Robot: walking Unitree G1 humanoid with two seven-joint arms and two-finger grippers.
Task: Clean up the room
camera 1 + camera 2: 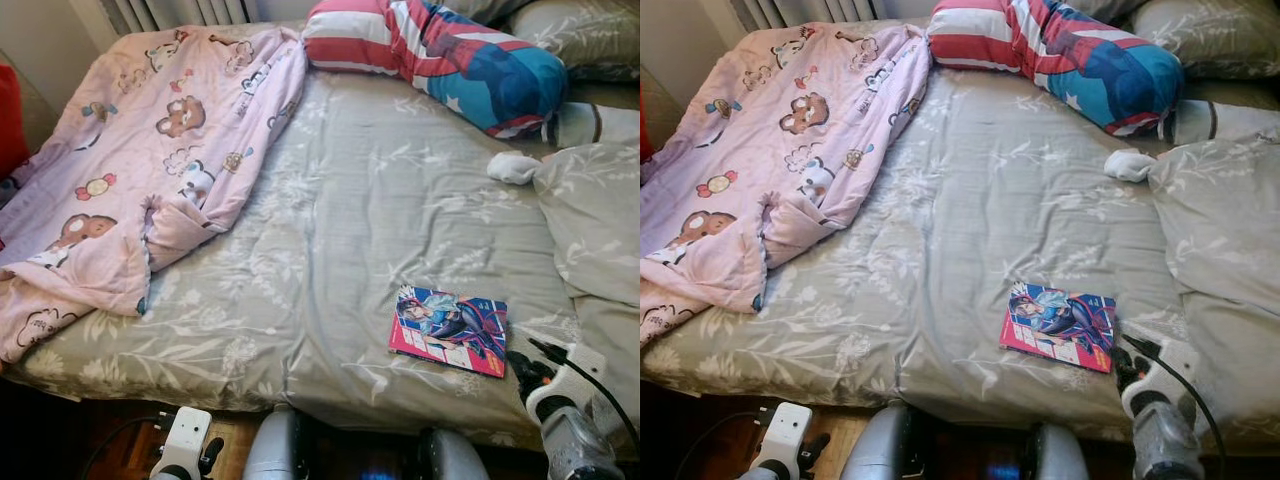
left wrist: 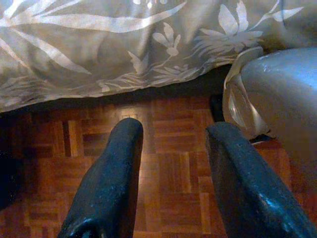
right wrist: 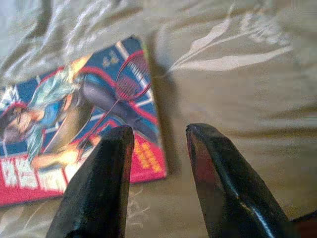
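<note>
**Right claw hovers beside a comic book on the bed**

Right claw (image 3: 156,136) sits low at the near right of the bed (image 1: 380,200), its two black fingers (image 3: 104,178) spread apart with nothing between them. From the wrist camera, one fingertip lies over the near corner of a comic book (image 1: 449,329), the other over bare bedding just beside it. The book lies flat on the grey leaf-patterned cover, near the bed's near edge and right of centre; its cover shows a drawn figure in blue with a racket above a red band.

Left claw (image 2: 171,144) hangs low off the near left edge of the bed, fingers parted and empty, over a wooden parquet floor (image 2: 168,173) with the cover's hem draped just beyond it.

A pink blanket (image 1: 150,150) printed with cartoon bears lies bunched across the far left of the bed, one fold turned back on itself. A long striped cushion (image 1: 440,50) in red, white and blue lies along the far side. Grey pillows (image 1: 595,220) in the same leaf print rest at the right, with a small white crumpled item (image 1: 512,167) just beside the nearer one.
</note>
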